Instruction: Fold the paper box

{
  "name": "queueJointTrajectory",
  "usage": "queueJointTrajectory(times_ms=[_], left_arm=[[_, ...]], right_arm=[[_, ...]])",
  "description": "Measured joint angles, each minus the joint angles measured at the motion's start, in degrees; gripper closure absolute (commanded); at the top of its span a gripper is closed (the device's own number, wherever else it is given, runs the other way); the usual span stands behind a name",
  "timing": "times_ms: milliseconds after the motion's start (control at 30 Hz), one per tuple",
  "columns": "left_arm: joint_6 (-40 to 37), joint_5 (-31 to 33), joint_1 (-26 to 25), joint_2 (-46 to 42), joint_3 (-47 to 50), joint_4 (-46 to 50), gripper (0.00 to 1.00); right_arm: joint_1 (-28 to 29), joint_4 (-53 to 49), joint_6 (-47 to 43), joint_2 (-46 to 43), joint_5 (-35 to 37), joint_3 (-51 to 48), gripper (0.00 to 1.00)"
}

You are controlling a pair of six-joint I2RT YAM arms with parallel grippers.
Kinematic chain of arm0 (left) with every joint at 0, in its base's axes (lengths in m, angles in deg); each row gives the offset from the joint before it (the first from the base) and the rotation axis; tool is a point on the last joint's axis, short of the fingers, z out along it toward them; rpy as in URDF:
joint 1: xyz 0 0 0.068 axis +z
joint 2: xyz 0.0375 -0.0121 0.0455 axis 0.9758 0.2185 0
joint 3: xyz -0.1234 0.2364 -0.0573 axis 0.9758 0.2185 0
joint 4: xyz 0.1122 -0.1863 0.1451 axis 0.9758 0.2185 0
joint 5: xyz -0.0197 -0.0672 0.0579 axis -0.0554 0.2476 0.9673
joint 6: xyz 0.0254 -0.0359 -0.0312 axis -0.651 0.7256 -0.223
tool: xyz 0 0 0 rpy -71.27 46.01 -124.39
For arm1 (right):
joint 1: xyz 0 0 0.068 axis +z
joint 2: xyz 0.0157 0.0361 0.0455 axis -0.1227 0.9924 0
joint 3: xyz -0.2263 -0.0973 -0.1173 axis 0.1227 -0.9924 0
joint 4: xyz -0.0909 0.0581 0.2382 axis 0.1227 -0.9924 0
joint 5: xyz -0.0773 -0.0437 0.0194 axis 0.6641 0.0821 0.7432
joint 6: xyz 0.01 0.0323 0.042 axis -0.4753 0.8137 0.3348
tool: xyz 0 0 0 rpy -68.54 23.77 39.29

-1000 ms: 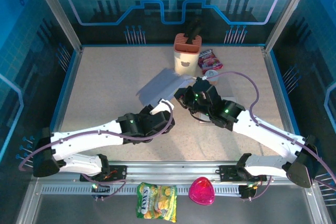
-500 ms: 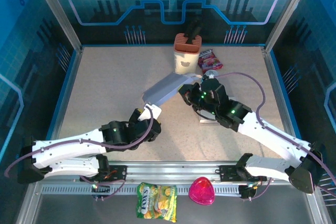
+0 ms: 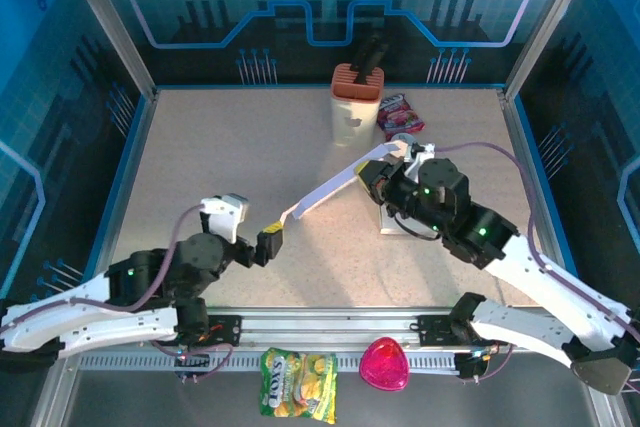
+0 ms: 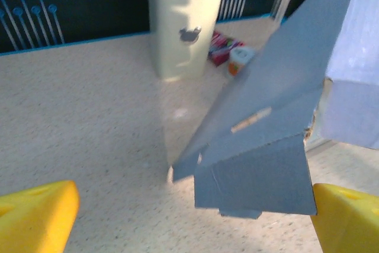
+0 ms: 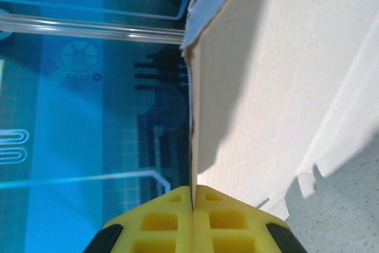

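**Paper box, tilted, in right-hand grip**

Item: paper box (image 3: 330, 190), slanted over mid-table (image 3: 200, 147), upper edge clamped between the right gripper (image 5: 192, 205) pads. Left gripper (image 3: 262, 239) spread wide (yellow fingertips), near the box's low corner, holding nothing.

Grey-blue paper box (image 4: 266, 140), cream holder (image 4: 180, 34), speckled beige table (image 4: 89, 122)
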Motion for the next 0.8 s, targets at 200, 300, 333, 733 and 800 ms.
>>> queueJointTrajectory(times_ms=[200, 300, 333, 733, 800], left_arm=[[2.36, -0.5, 0.66, -0.07, -5.14, 4.02, 0.01], [5.14, -0.57, 3.78, 0.81, -8.17, 6.78, 0.01], [5.95, -0.79, 5.4, 1.03, -9.07, 7.98, 0.01], [10.19, -17.88, 33.03, 8.41, -8.94, 16.41, 0.28], [10.16, -21.4, 36.74, 9.25, -5.9, 16.04, 0.38]], right_arm=[[4.28, 0.85, 2.14, 1.25, 1.27, 1.46, 1.0], [4.0, 3.91, 3.72, 6.03, 1.2, 1.97, 1.0], [3.89, 5.29, 4.15, 8.33, 1.14, 1.97, 1.0], [-0.63, 23.02, 4.46, 26.25, -4.52, -3.34, 1.0], [-1.95, 27.65, 4.5, 28.63, -6.27, -5.35, 1.0]])
